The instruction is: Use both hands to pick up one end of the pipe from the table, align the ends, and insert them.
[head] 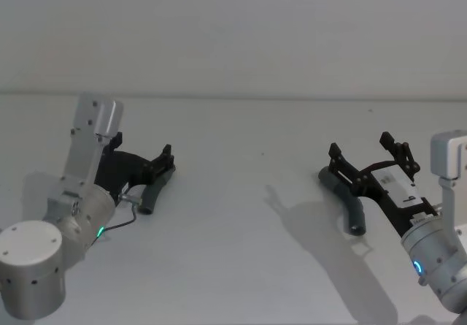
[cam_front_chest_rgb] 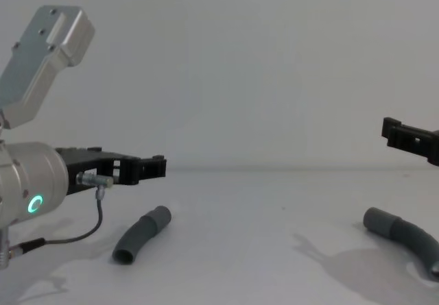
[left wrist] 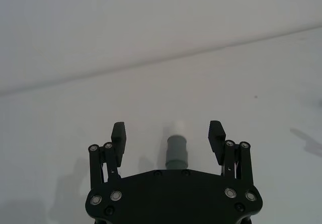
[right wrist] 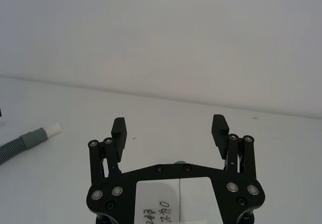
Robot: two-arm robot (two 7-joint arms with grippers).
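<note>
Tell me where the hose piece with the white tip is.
The hose piece lies on the table on the robot's left, just below the open left gripper; the left wrist view shows its white tip between the fingers.

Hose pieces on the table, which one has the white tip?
The left hose piece, lying under the open left gripper: its grey cuff ends in a white tip. The right hose piece, under the right gripper, shows only grey.
</note>
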